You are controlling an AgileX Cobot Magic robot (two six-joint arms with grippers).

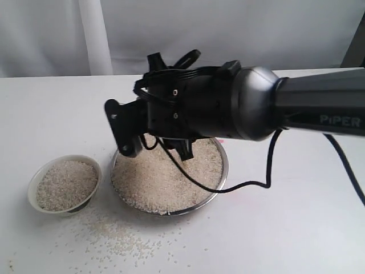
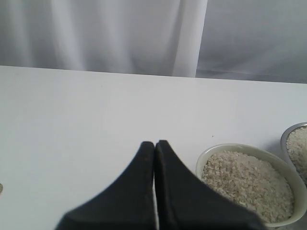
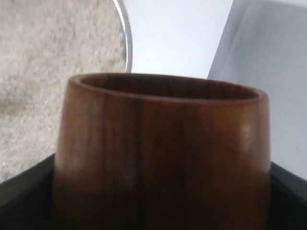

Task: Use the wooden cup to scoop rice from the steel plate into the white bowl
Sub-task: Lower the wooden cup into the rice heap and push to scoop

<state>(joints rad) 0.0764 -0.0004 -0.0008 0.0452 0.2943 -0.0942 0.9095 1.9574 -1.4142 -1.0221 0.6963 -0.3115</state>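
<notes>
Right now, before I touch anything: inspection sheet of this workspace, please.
Surface: white table, matte, level.
Job's things: steel plate holds a wide bed of rice; white bowl beside it is nearly full of rice; wooden cup is held over the plate.
Clutter: loose grains spilled on the table in front of bowl and plate.
Grippers: right gripper open around the cup, holding it; left gripper shut, empty, near the bowl.
Cables: black cable droops from the right arm across the plate's rim; contact with rice unclear.
Surroundings: white curtain behind; nothing else seen.
</notes>
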